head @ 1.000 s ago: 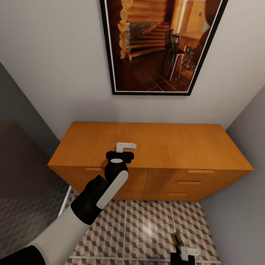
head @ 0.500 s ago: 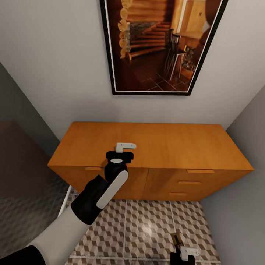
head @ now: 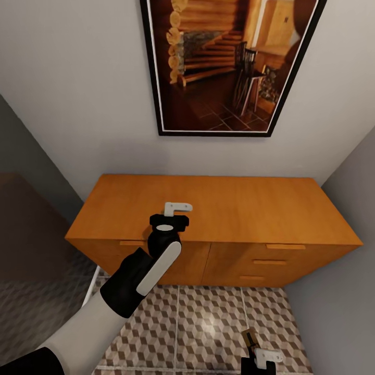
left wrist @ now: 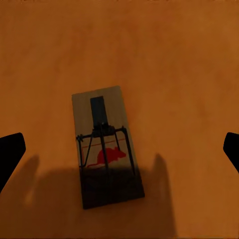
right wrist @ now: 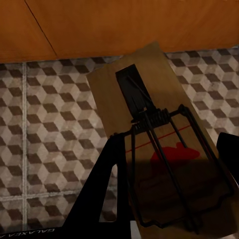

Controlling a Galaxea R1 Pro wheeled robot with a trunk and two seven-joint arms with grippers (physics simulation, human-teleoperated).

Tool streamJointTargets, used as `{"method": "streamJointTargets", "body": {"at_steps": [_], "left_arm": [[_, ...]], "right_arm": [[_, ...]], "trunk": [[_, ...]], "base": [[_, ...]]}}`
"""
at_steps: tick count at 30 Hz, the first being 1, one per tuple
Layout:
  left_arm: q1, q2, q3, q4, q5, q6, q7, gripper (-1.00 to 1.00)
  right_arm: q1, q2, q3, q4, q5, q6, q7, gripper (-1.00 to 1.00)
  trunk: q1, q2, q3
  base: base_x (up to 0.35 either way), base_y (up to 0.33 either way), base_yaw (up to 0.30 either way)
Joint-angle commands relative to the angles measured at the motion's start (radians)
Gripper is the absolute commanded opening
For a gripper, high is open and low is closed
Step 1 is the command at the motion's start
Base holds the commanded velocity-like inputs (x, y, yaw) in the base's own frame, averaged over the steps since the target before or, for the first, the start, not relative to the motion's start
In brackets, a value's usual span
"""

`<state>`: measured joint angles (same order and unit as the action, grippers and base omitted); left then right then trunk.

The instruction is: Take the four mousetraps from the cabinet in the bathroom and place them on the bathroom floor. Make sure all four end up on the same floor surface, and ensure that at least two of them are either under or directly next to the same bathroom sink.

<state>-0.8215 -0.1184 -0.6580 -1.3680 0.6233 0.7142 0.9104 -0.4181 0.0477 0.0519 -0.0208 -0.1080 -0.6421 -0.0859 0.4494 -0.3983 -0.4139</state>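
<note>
1. Since the earlier frame, only the head camera has shifted slightly; both arms remain as they were.
2. Left claw (head: 178, 208), fingers spread wide, hovers over the cabinet (head: 250, 208) top at frame centre, above one mousetrap (left wrist: 106, 144) lying flat there.
3. Right claw (head: 263, 359), at lower right, pinches a second mousetrap (right wrist: 159, 144) above the bathroom floor (head: 208, 323).
</note>
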Motion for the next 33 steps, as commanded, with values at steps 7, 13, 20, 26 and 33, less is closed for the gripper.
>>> {"method": "streamJointTargets", "body": {"at_steps": [7, 13, 20, 26, 33], "left_arm": [[-0.001, 0.000, -0.002, 0.001, 0.009, 0.002, 0.010, 1.00], [-0.001, 0.000, -0.002, 0.001, 0.009, 0.002, 0.010, 1.00], [-0.001, 0.000, -0.002, 0.003, 0.009, 0.002, 0.010, 1.00], [-0.001, 0.000, -0.002, 0.003, 0.009, 0.002, 0.010, 1.00], [-0.001, 0.005, -0.002, 0.006, 0.010, 0.002, 0.011, 1.00]], "right_arm": [[-0.001, 0.001, 0.006, 0.001, -0.010, -0.004, 0.000, -1.00], [-0.001, 0.001, 0.006, 0.001, -0.010, -0.004, 0.000, -1.00], [-0.001, 0.001, 0.006, 0.001, -0.010, -0.004, 0.000, -1.00], [-0.001, 0.001, 0.006, 0.001, -0.010, -0.004, 0.000, -1.00], [-0.001, 0.001, 0.006, 0.001, -0.010, -0.004, 0.000, -1.00]], "trunk": [[0.001, -0.002, -0.002], [0.001, -0.002, -0.003], [0.001, -0.002, -0.006], [0.001, -0.002, -0.010], [0.001, -0.002, -0.015]], "base": [[0.008, 0.000, 0.000], [0.001, 0.000, 0.000], [0.000, 0.000, 0.000], [0.000, 0.000, 0.000], [0.000, 0.000, 0.000]]}}
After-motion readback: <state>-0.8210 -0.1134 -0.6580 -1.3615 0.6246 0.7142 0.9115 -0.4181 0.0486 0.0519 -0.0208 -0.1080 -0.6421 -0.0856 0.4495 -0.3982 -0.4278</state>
